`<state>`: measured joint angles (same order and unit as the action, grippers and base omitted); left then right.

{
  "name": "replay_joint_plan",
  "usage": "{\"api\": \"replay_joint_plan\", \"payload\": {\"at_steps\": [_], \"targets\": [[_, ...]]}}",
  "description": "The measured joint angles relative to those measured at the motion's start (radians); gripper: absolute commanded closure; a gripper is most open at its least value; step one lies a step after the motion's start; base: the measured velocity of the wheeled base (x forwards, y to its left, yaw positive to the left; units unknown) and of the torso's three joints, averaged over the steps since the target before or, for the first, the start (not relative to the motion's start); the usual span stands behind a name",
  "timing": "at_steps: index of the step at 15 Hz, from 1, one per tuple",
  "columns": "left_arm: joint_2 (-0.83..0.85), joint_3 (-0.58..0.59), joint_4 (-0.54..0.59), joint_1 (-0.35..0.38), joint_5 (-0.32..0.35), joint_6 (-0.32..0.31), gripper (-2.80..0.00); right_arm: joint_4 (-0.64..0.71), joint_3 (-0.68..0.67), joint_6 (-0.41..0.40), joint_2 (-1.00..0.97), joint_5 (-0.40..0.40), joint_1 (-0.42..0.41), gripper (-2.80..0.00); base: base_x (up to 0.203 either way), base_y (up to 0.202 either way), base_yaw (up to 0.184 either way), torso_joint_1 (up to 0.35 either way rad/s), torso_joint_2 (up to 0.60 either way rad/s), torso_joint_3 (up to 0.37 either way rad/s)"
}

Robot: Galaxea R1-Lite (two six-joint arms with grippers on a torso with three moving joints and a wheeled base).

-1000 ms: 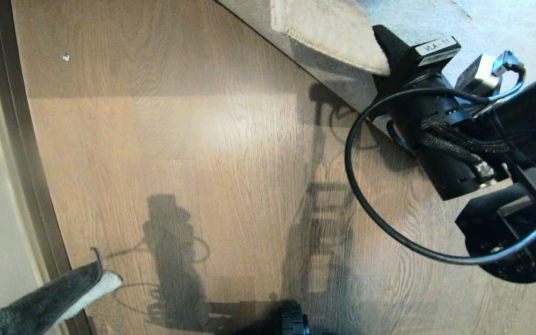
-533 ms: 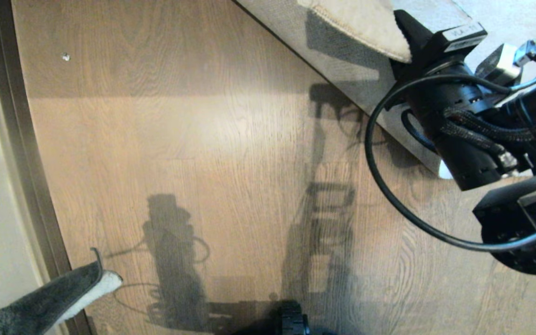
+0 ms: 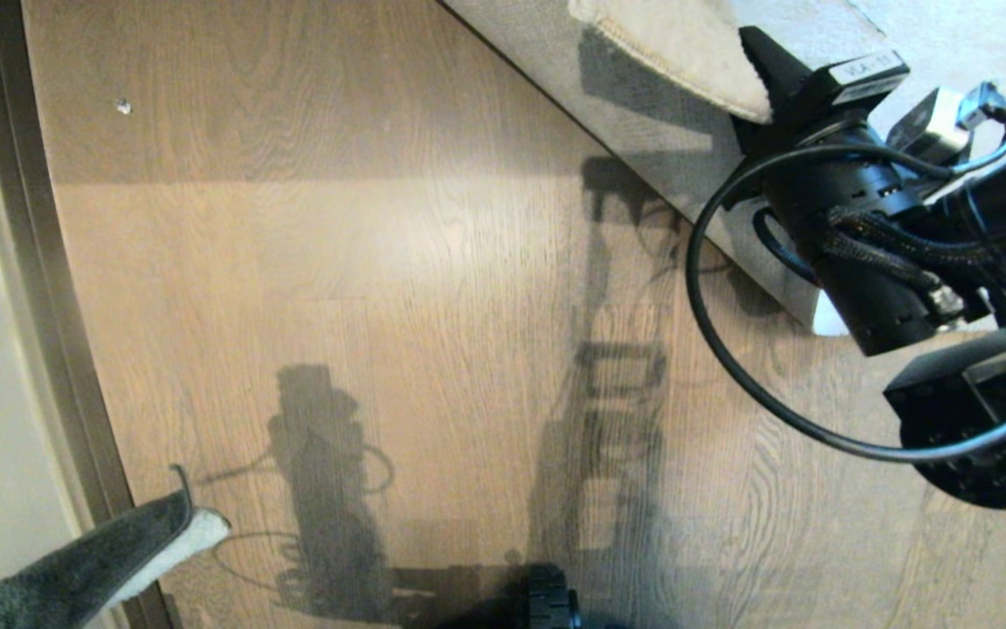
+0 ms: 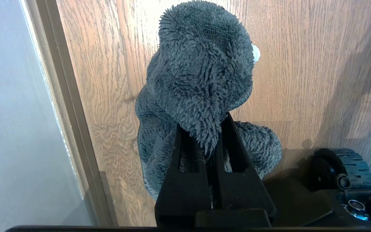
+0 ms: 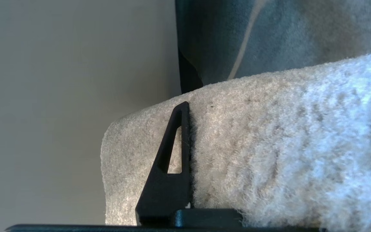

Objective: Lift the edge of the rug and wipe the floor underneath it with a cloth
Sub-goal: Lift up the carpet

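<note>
The right jaws (image 3: 761, 65), at the upper right of the head view, are nearly shut and pinch the rug edge (image 3: 678, 44). In the right wrist view one black finger (image 5: 169, 170) presses flat on the fuzzy pile. From a second ago the right arm has moved up and to the right in the frame, and the rug edge went with it. The flap is now pulled back more, so a bit more of the strip under it shows. I think the lift is about done and the wipe comes next.

The left jaws (image 4: 209, 135) are shut on the cloth (image 4: 201, 74). It hangs over the floor (image 3: 398, 262) at the lower left, well apart from the rug, and has not moved.

There are no boxes or bins here.
</note>
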<state>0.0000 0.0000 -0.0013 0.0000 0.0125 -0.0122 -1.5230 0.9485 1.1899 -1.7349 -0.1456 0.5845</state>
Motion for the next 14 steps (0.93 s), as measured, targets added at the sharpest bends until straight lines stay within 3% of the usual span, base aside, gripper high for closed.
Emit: {"api": "replay_joint_plan", "payload": {"at_steps": [3, 7, 14], "targets": [[0.000, 0.000, -0.001, 0.000, 0.004, -0.010, 0.00, 0.000, 0.000, 0.011, -0.014, 0.020, -0.004, 0.00, 0.000, 0.000, 0.000, 0.000, 0.00, 0.000], [0.000, -0.001, -0.004, 0.000, 0.009, -0.088, 0.00, 0.000, 0.008, 0.011, -0.032, 0.030, -0.014, 0.00, 0.000, 0.000, 0.000, 0.000, 0.00, 0.000], [0.000, -0.001, -0.006, -0.001, 0.017, -0.102, 0.00, 0.000, 0.010, 0.010, -0.036, 0.082, -0.047, 0.00, 0.000, 0.000, 0.000, 0.000, 0.00, 0.000]]}}
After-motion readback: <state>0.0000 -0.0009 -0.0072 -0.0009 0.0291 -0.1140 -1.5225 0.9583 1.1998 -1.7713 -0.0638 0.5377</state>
